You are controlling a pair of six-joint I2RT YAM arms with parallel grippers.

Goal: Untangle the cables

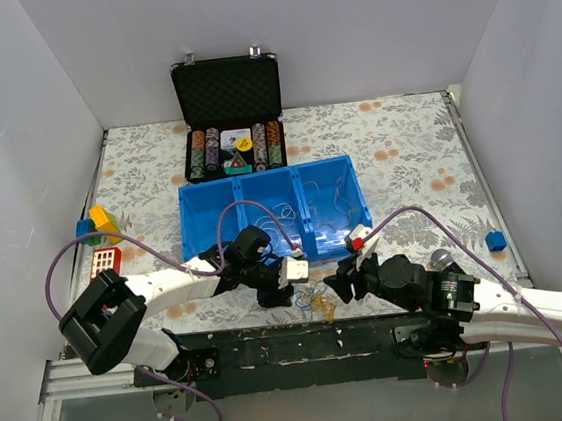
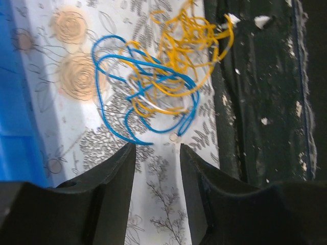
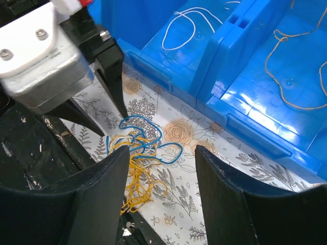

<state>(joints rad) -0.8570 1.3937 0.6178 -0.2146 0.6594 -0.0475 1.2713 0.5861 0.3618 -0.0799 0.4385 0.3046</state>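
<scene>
The cables [image 1: 313, 299] are a small clump of yellow, blue and pale thin loops lying on the floral table near its front edge. In the left wrist view the clump [image 2: 158, 76] lies just beyond my open, empty left gripper [image 2: 157, 149]. In the right wrist view the clump [image 3: 140, 158] lies by the left finger of my open, empty right gripper [image 3: 161, 150]. From above, the left gripper [image 1: 287, 288] and right gripper [image 1: 337, 287] flank the clump on either side.
A blue three-bin tray [image 1: 194, 242] stands behind the clump, with pale and yellow loops [image 3: 186, 23] in its bins. An open black case of poker chips [image 1: 232, 135] sits at the back. Coloured blocks [image 1: 97, 227] lie left, a blue block [image 1: 495, 239] right. The table's black front edge [image 2: 265, 102] is close.
</scene>
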